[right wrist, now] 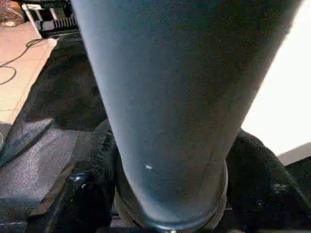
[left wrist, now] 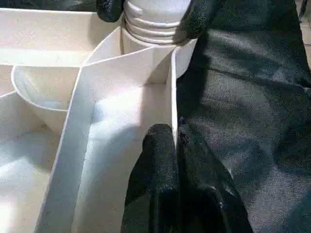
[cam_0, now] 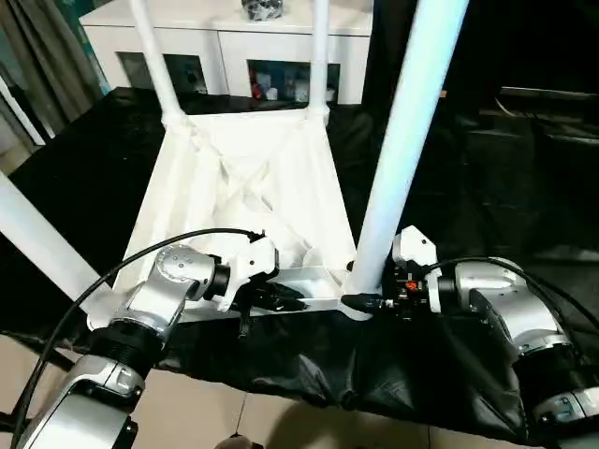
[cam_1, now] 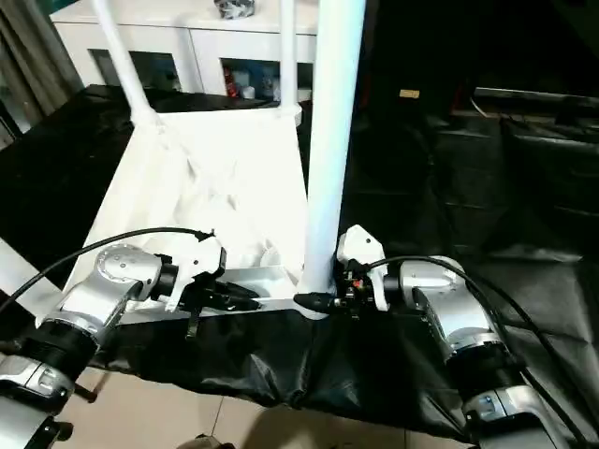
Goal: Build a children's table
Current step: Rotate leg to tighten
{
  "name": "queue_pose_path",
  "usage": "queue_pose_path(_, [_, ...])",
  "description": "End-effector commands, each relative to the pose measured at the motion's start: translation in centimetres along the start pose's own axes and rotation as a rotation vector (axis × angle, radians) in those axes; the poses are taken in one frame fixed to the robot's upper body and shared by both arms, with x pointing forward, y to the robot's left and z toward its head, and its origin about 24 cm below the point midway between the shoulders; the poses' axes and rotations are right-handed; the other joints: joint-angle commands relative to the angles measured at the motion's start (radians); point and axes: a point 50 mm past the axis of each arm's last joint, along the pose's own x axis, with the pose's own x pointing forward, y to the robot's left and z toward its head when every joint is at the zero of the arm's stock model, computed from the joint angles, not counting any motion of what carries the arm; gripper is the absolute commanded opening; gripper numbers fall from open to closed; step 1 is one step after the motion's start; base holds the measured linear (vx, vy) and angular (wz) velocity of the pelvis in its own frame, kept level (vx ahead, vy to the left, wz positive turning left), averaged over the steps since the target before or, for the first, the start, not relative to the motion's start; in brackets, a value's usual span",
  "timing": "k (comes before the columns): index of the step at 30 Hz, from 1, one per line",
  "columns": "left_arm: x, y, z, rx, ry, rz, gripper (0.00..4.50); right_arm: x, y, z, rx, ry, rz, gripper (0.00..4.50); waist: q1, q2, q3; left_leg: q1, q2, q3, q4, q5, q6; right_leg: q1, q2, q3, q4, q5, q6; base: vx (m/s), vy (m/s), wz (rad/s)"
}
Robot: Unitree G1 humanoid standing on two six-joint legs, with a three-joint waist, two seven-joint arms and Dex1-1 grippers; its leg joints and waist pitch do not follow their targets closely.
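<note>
The children's table top (cam_0: 253, 187) lies upside down, ribbed underside up, on black cloth. White legs stand in its corner sockets: far left (cam_0: 154, 56), far right (cam_0: 320, 51), near left (cam_0: 37, 243) and near right (cam_0: 402, 140). My left gripper (left wrist: 172, 133) is shut on the top's thin near rim wall, just left of the near right socket. My right gripper (cam_0: 360, 301) reaches in from the right, its two black fingers (left wrist: 201, 14) pressed against either side of the near right leg's ribbed base (left wrist: 155, 19). In the right wrist view that leg (right wrist: 170, 97) rises between the fingers.
A black-draped table (cam_0: 487, 187) carries the work and stretches to the right. A white cabinet with glass doors (cam_0: 225, 37) stands behind it. Tiled floor (cam_0: 187, 412) lies below the near edge. A black cable (cam_0: 140, 257) arcs over my left forearm.
</note>
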Motion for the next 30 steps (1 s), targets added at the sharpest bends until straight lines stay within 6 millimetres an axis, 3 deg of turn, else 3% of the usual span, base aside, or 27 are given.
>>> queue_pose_path(1, [0.0,0.2,-0.8,-0.019,0.035,0.040,0.00,0.5,0.1,-0.1,0.000,0.010,0.008,2.69,0.000,-0.007,-0.065,0.010,0.043,-0.011,-0.062,-0.175,0.066,0.052,-0.080,0.045,-0.072,-0.216,-0.214,0.000,0.000,0.00])
queue_pose_path(3, [0.0,0.4,-0.8,-0.020,0.039,0.062,0.00,0.6,0.1,-0.2,0.012,0.007,-0.002,2.65,-0.001,-0.009,-0.064,0.011,0.042,-0.011,-0.062,-0.184,0.065,0.051,-0.079,0.045,-0.073,-0.223,-0.213,0.000,0.000,0.00])
queue_pose_path(8, [0.7,1.8,0.1,-0.045,0.004,0.247,0.00,2.1,0.5,-1.5,0.063,0.004,-0.187,2.65,-0.007,-0.013,-0.053,0.023,0.040,-0.013,-0.070,-0.265,0.024,0.043,-0.083,0.046,-0.095,-0.418,-0.163,0.000,0.000,0.00])
queue_pose_path(11, [2.5,2.3,1.4,-0.067,-0.037,0.317,0.00,4.3,1.1,-2.6,0.135,0.007,-0.368,2.64,-0.013,-0.010,-0.048,0.026,0.038,-0.017,-0.077,-0.287,0.002,0.036,-0.082,0.046,-0.103,-0.481,-0.137,0.000,0.000,0.00])
queue_pose_path(12, [3.8,2.1,2.1,-0.073,-0.053,0.321,0.00,5.5,1.5,-2.7,0.159,-0.002,-0.419,2.64,-0.023,-0.014,-0.043,0.027,0.033,-0.022,-0.080,-0.335,-0.007,0.037,-0.084,0.038,-0.111,-0.554,-0.113,0.000,0.000,0.00])
queue_pose_path(13, [4.0,2.1,2.2,-0.074,-0.056,0.320,0.00,5.8,1.6,-2.7,0.163,-0.003,-0.426,2.64,-0.032,-0.012,-0.037,0.032,0.032,-0.026,-0.082,-0.381,-0.016,0.034,-0.085,0.034,-0.120,-0.615,-0.089,0.000,0.000,0.00])
queue_pose_path(15, [5.8,1.8,3.1,-0.080,-0.076,0.322,0.00,7.5,1.6,-2.3,0.183,-0.010,-0.502,2.64,-0.043,-0.008,-0.039,0.047,0.029,-0.029,-0.077,-0.431,-0.014,0.026,-0.087,0.032,-0.134,-0.672,-0.066,0.000,0.000,0.00])
queue_pose_path(16, [6.4,1.7,3.4,-0.079,-0.081,0.321,0.00,8.0,1.5,-2.1,0.194,-0.015,-0.533,2.64,-0.053,0.003,-0.039,0.044,0.030,-0.032,-0.081,-0.446,-0.023,0.025,-0.085,0.031,-0.133,-0.650,-0.073,0.000,0.000,0.00])
queue_pose_path(18, [7.6,1.5,4.1,-0.061,-0.091,0.324,0.00,9.3,1.3,-1.1,0.223,-0.057,-0.566,2.64,-0.065,-0.002,-0.040,0.039,0.028,-0.038,-0.086,-0.460,-0.017,0.032,-0.084,0.025,-0.133,-0.631,-0.068,0.000,0.000,0.00])
queue_pose_path(19, [7.9,1.5,4.3,-0.054,-0.096,0.325,0.00,9.8,1.4,-0.5,0.229,-0.081,-0.565,2.99,-0.067,-0.003,-0.043,0.040,0.025,-0.038,-0.086,-0.456,-0.004,0.035,-0.083,0.025,-0.134,-0.620,-0.067,0.000,0.000,0.00])
queue_pose_path(21, [8.1,1.5,4.7,-0.041,-0.104,0.323,0.00,10.2,1.5,0.3,0.231,-0.120,-0.554,3.20,-0.063,-0.006,-0.044,0.040,0.021,-0.034,-0.085,-0.429,0.016,0.031,-0.085,0.031,-0.136,-0.610,-0.071,0.000,0.000,0.00])
queue_pose_path(22, [8.1,1.5,4.8,-0.040,-0.105,0.323,0.00,10.2,1.5,0.4,0.233,-0.124,-0.552,3.36,-0.064,-0.004,-0.045,0.033,0.022,-0.035,-0.088,-0.416,0.025,0.035,-0.088,0.031,-0.134,-0.599,-0.075,0.000,0.000,0.00])
queue_pose_path(24, [7.7,1.6,4.6,-0.029,-0.101,0.308,0.00,9.6,1.4,0.7,0.241,-0.152,-0.515,3.40,-0.064,0.001,-0.045,0.032,0.027,-0.036,-0.091,-0.425,0.027,0.034,-0.088,0.033,-0.131,-0.580,-0.081,0.000,0.000,0.00])
queue_pose_path(27, [7.0,1.5,4.1,-0.018,-0.092,0.279,0.00,8.5,1.2,0.3,0.204,-0.144,-0.498,3.79,-0.062,-0.003,-0.047,0.027,0.028,-0.035,-0.092,-0.420,0.030,0.037,-0.091,0.036,-0.127,-0.552,-0.090,0.000,0.000,0.00])
queue_pose_path(30, [5.9,1.1,3.3,-0.002,-0.088,0.217,0.00,6.3,0.6,-0.5,0.123,-0.110,-0.470,3.87,-0.055,-0.005,-0.051,0.024,0.030,-0.029,-0.090,-0.375,0.046,0.040,-0.094,0.042,-0.122,-0.497,-0.110,0.000,0.000,0.00])
